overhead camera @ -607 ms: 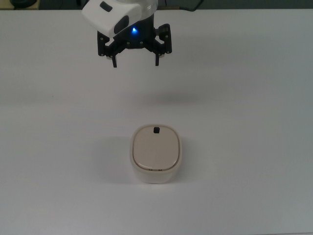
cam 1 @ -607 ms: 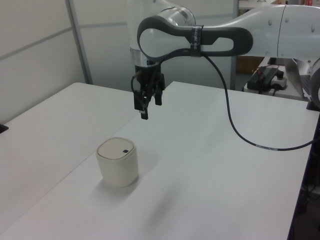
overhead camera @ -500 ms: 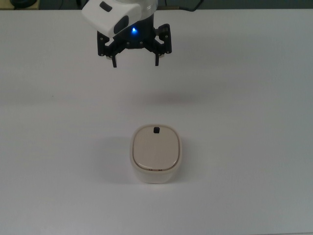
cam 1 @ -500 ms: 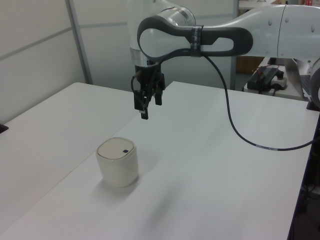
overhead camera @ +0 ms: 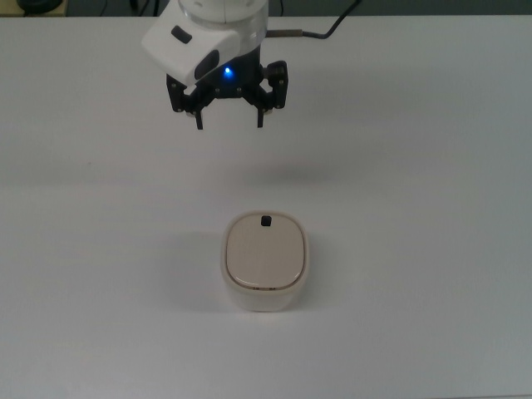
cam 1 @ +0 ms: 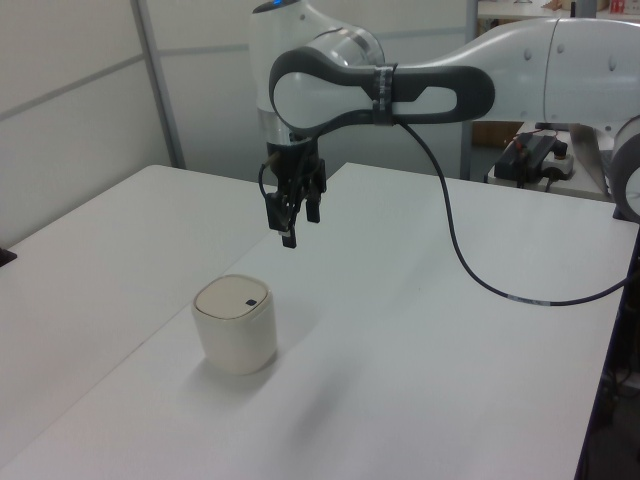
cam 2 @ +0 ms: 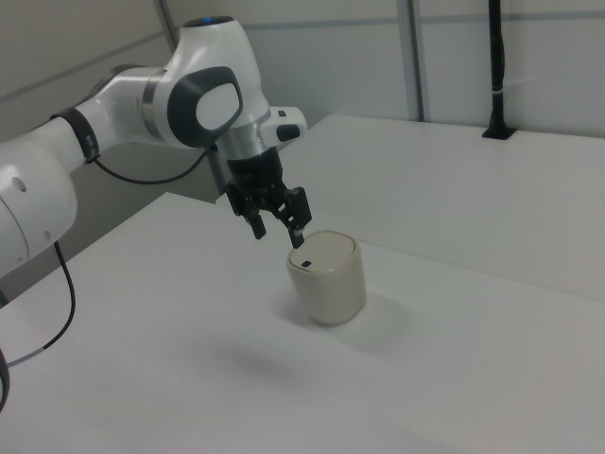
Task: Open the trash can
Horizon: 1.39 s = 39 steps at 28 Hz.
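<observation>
Hanging above the white bench (overhead camera: 432, 166) in the top view, the tool (overhead camera: 229, 123) has its fingers spread apart, gripping nothing, a blue light lit on it; the trash can (overhead camera: 265, 261) stands below, lid shut, black button toward the tool; the left view shows the tool (cam 1: 291, 228) raised clear of the trash can (cam 1: 236, 324); the right view puts the tool (cam 2: 277, 230) just up-left of the trash can (cam 2: 327, 276).

Lab or test cell: bare white table (cam 1: 420, 330), partition panels (cam 1: 90, 100), robot arm (cam 1: 470, 75), cabling (cam 1: 470, 250).
</observation>
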Each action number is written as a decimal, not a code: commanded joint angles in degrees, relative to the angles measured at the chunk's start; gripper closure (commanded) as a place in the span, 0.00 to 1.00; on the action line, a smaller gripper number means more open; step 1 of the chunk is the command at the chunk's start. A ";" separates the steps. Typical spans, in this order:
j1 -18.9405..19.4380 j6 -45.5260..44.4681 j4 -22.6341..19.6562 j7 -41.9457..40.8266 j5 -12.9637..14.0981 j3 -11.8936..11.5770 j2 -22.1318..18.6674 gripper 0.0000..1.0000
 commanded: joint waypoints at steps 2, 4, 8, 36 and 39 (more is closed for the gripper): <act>0.90 2.72 -1.02 1.97 -0.57 -0.61 0.32 0.88; 0.99 2.72 -0.93 2.06 -0.66 -0.70 0.84 1.00; 1.08 4.74 -1.02 1.97 -0.66 -0.70 1.46 1.00; 4.77 22.24 -0.93 5.75 -4.35 -0.61 11.92 1.00; 4.86 22.24 -1.02 5.75 -4.35 -0.61 11.92 1.00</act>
